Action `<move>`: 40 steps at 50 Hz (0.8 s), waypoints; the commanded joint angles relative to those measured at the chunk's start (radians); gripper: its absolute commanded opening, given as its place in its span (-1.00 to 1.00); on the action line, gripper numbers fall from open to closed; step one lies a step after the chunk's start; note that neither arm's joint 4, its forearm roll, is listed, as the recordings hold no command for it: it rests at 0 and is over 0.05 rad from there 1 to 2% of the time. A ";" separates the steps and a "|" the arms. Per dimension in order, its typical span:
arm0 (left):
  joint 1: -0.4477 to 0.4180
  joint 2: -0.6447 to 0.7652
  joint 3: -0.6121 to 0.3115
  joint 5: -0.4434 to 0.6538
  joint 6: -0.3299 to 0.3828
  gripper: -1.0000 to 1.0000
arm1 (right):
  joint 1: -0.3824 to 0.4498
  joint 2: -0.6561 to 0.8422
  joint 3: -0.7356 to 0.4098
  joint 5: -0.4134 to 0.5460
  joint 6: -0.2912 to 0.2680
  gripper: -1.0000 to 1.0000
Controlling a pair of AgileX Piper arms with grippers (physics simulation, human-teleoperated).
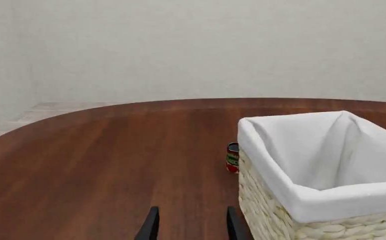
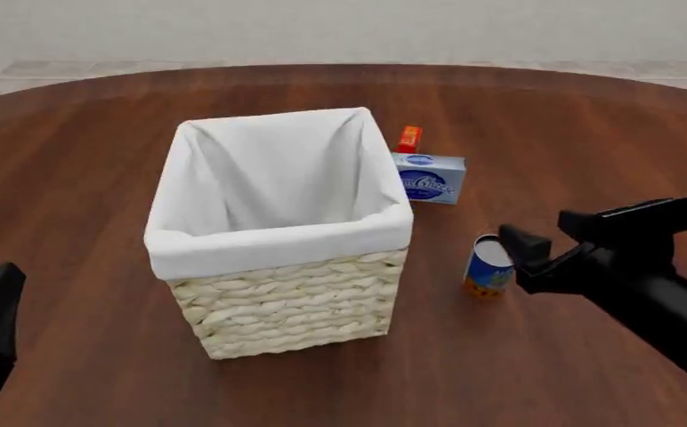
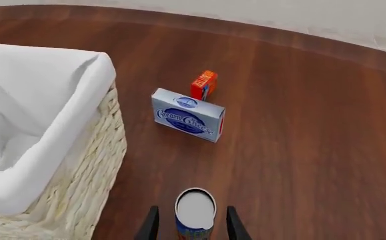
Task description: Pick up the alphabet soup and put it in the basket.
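The alphabet soup (image 2: 488,265) is seen standing upright on the table (image 2: 581,124), right of centre in the front view, just beside the lower right corner of the basket (image 2: 282,233) but apart from it. The right claw (image 3: 189,225) is held wide open and nothing is gripped yet; in the right wrist view the can (image 3: 196,212) is framed between the two fingers, at the bottom centre of the picture, and a gap is seen on each side.

It is judged that the step in hand is the closing on the can. The fingers should be kept level with the label, not the metal top, and the closing should be done slowly so that the can is not pushed over.

The left claw (image 1: 189,225) is also open and empty, near the basket wall, at the lower left of the front view.
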 commanded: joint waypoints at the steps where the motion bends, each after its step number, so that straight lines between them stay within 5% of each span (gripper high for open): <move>1: 0.000 0.000 0.000 0.000 0.000 1.00 | -0.017 0.126 -0.033 -0.015 -0.011 1.00; 20: 0.000 0.000 0.000 0.000 0.000 1.00 | -0.072 0.235 -0.074 -0.007 -0.091 1.00; 40: 0.000 0.000 0.000 0.000 0.000 1.00 | -0.004 0.316 -0.101 -0.022 -0.039 1.00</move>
